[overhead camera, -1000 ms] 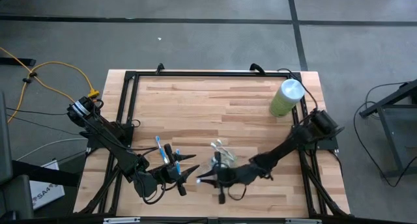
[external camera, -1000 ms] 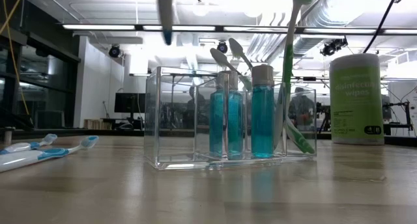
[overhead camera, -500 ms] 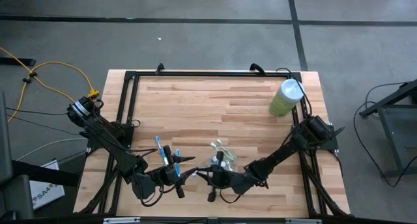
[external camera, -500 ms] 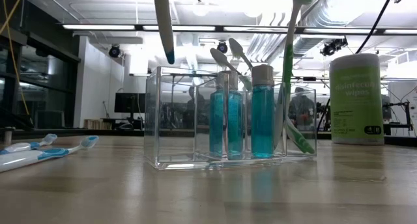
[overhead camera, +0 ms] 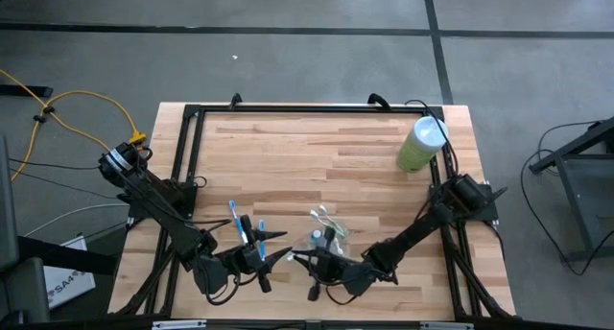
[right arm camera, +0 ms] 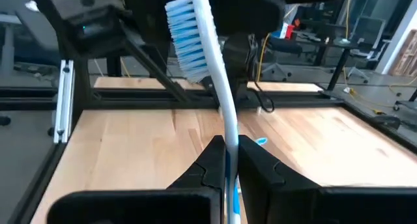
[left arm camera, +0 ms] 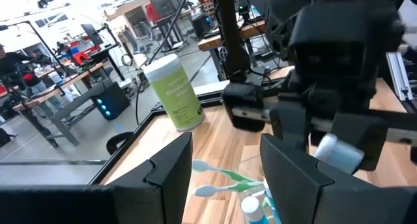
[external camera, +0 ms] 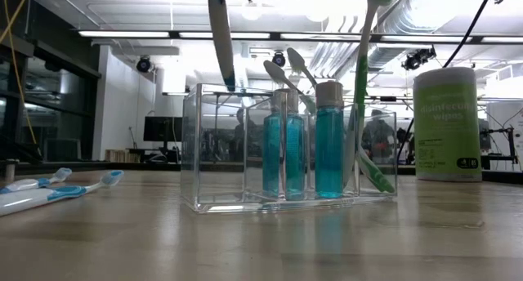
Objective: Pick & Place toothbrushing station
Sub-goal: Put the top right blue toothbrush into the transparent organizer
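Near the table's [overhead camera: 317,148] front edge, the right gripper [overhead camera: 305,263] clenches a blue toothbrush [right arm camera: 205,68] above the toothbrushing station [external camera: 290,146], left gripper [overhead camera: 278,256] released alongside.

Clear glossy plastic toothbrushing station [external camera: 290,150] (glass-like); table [overhead camera: 317,167] pale wood planks, smooth matt.
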Available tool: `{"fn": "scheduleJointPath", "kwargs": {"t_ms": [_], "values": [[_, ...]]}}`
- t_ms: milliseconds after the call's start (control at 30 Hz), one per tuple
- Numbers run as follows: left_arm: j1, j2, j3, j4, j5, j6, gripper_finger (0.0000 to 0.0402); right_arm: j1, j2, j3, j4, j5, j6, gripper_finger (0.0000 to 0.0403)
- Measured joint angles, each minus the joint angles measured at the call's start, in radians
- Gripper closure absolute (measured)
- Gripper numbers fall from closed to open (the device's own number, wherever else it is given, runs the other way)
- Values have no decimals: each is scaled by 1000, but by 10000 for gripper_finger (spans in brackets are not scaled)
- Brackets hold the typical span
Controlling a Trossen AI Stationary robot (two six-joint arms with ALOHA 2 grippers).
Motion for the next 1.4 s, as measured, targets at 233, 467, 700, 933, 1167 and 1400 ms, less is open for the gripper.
{"fn": "scheduleJointPath", "kwargs": {"t_ms": [233,467,700,933,1167,1400], "values": [[0,0,0,2,1,0,227,-26,42,2,36,-27,27,388],[0,0,0,1,1,0,227,-34,47,1,-25,-52,98,388],[0,0,0,1,1,0,227,-33,47,1,-76,-80,178,388],[0,0,0,1,1,0,227,-33,47,0,-101,-81,212,382],[0,0,0,1,1,0,227,-36,47,0,-104,-81,212,375],[0,0,0,1,1,0,227,-36,47,0,-105,-83,212,373]]}}
